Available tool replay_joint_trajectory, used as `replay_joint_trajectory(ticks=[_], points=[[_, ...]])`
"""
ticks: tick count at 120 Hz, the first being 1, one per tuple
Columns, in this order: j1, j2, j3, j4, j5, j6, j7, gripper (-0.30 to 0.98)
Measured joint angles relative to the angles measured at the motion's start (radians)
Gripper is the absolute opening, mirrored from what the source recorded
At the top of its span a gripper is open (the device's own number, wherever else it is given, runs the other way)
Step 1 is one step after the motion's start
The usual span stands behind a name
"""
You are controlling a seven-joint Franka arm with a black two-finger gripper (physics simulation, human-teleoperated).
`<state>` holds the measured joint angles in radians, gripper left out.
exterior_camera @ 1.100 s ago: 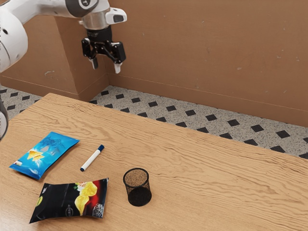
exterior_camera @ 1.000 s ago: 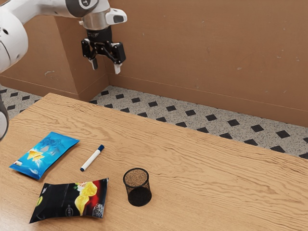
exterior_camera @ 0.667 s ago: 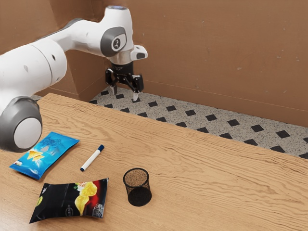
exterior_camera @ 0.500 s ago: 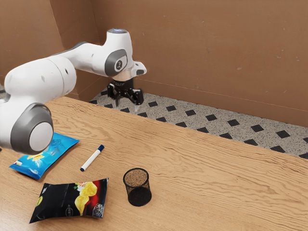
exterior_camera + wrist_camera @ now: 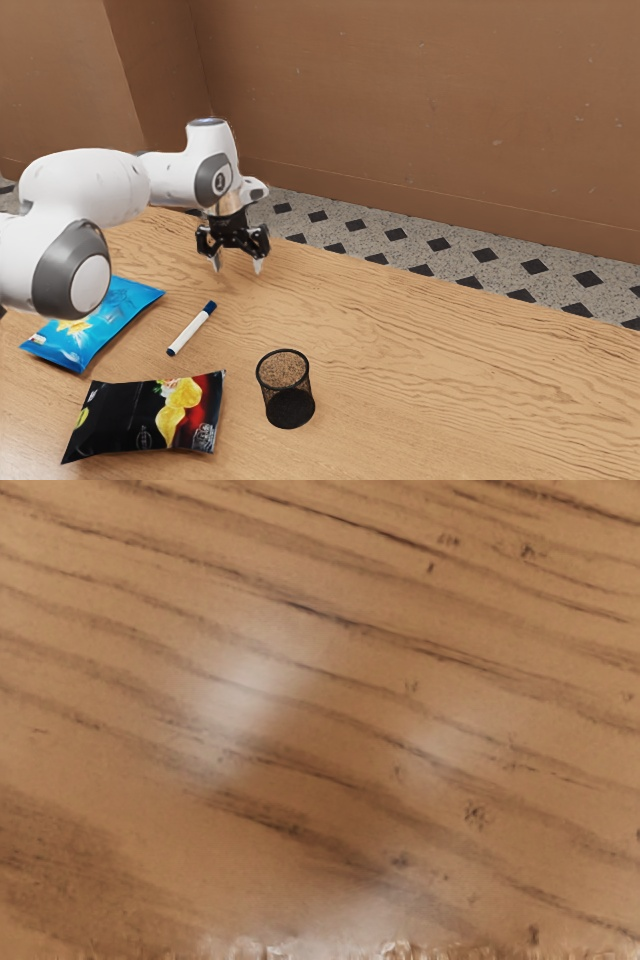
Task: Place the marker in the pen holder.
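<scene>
Marker (image 5: 190, 330): one, white barrel, dark blue ends, lying flat on the table at the exterior view's left, between the blue bag and the holder, its longer blue end toward the far side and slightly right. Holder (image 5: 289, 402): one, black mesh, round, standing upright on the wood to the right of the marker and nearer the camera, well apart from it. Black bag (image 5: 143, 418): one, printed with yellow chips and a red patch, lying at the near left, just beside the holder's left side and apart from it. Blue bag (image 5: 122, 308): one, lying left of the marker, its far left part hidden by my arm (image 5: 85, 187), which is white with grey joints and enters from the exterior view's left. Claw (image 5: 237, 269): black, with pale fingertips pointing down; I have it open, the fingers spread with bare air between them, above the table on the far side of the marker and a little to its right. Table (image 5: 450, 370): pale wood, dark wavy grain; my wrist view gives the same grain under the hand, with soft whitish glints. Behind: brown wall (image 5: 400, 100) and speckled floor (image 5: 416, 254) with black diamonds, beyond the table's far edge.
</scene>
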<state>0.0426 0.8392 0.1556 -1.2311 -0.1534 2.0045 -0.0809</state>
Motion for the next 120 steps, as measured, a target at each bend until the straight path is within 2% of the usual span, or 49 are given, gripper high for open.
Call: replay_joint_trajectory(ticks=[12, 37, 72, 120], points=[[-0.029, -0.098, 0.049, -0.169, -0.025, 0.007, 0.008, 0.68], [-0.069, -0.217, 0.058, -0.375, -0.017, 0.055, 0.074, 0.69], [-0.073, -0.218, 0.056, -0.449, 0.034, 0.189, 0.262, 0.66], [-0.062, -0.265, 0.058, -0.52, 0.023, 0.253, 0.428, 0.35]])
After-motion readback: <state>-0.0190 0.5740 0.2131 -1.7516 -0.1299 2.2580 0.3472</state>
